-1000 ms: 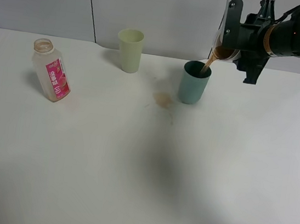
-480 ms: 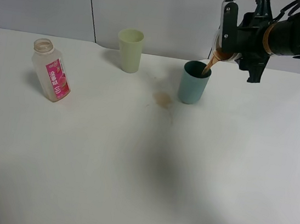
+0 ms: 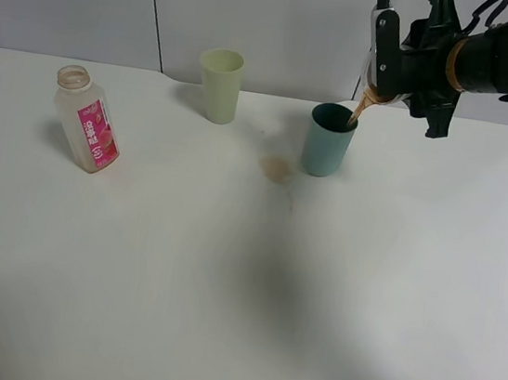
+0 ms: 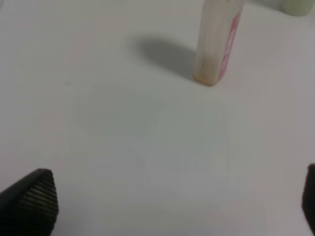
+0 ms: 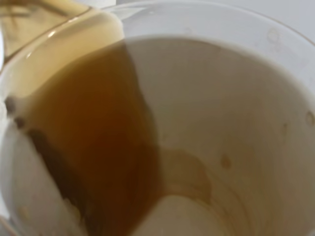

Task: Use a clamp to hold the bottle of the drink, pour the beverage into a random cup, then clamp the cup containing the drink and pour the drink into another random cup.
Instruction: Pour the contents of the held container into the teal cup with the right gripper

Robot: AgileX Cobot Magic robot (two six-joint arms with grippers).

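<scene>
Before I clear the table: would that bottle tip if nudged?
Probably. The bottle stands upright, but a nudge could topple it. It looks nearly empty, so likely light. With no cap on its neck, any dregs might spill.

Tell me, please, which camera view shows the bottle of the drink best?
The exterior high view: the bottle of the drink shows whole there, neck to base, pink label facing the camera, standing on the table. The left wrist view catches only its lower body, blurred. The right wrist view shows none of it.
</scene>
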